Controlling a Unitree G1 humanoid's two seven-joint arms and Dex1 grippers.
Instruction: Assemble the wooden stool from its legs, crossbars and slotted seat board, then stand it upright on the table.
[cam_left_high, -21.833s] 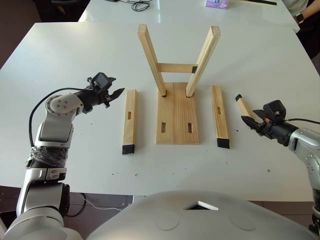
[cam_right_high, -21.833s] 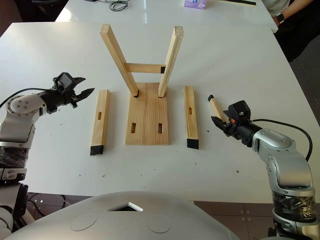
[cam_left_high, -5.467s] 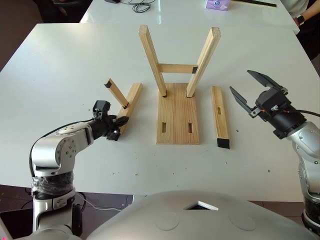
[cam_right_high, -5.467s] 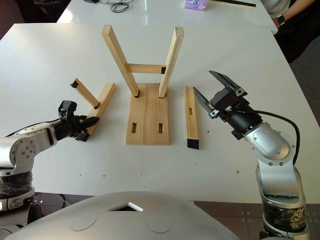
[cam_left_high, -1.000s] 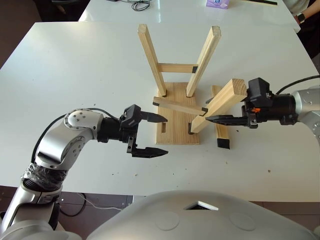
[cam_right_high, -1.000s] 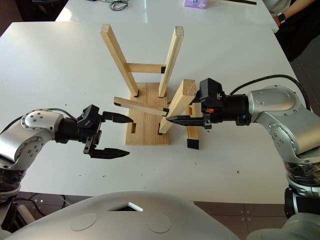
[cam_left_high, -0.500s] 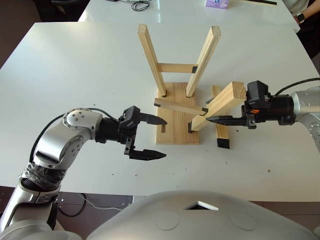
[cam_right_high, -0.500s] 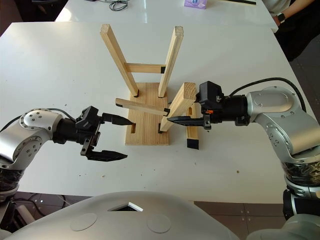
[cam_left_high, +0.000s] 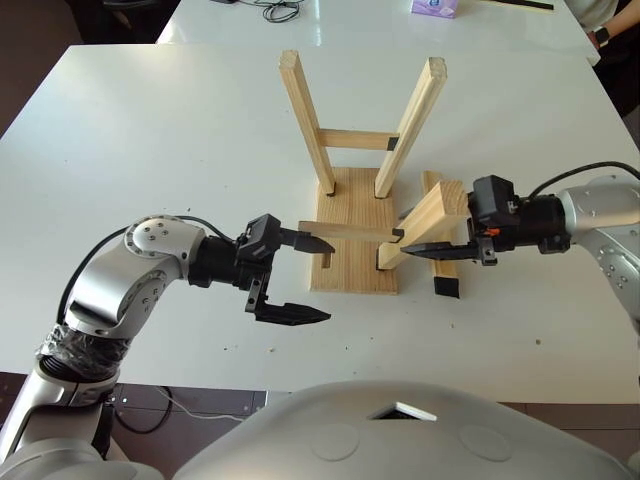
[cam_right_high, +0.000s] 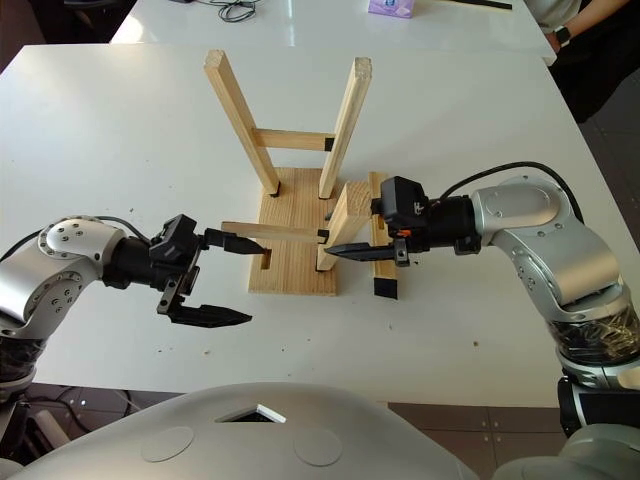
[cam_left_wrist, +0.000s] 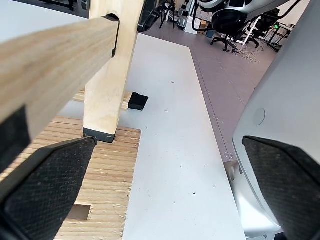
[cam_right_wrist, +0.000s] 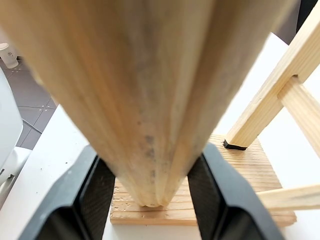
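"White table (cam_left_high: 150, 120), seat board (cam_left_high: 352, 270) flat in the middle. Where's the third leg (cam_left_high: 428, 215)?"
"Clamped in the right gripper (cam_left_high: 420, 243) — tilted, foot on the board's near right corner; seated or not, I can't tell."
"And its crossbar (cam_left_high: 350, 232)?"
"Runs level across the board, free end pointing at the left gripper (cam_left_high: 330, 279) — fingers spread wide, one just beside that end. That gripper is nearer, I'd judge, to steady it."
"And the fourth leg (cam_left_high: 446, 278)?"
"Flat on the table, right of the board."

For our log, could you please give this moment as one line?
right gripper: shut on leg with crossbar | leg foot: on seat board | left gripper: open at crossbar end
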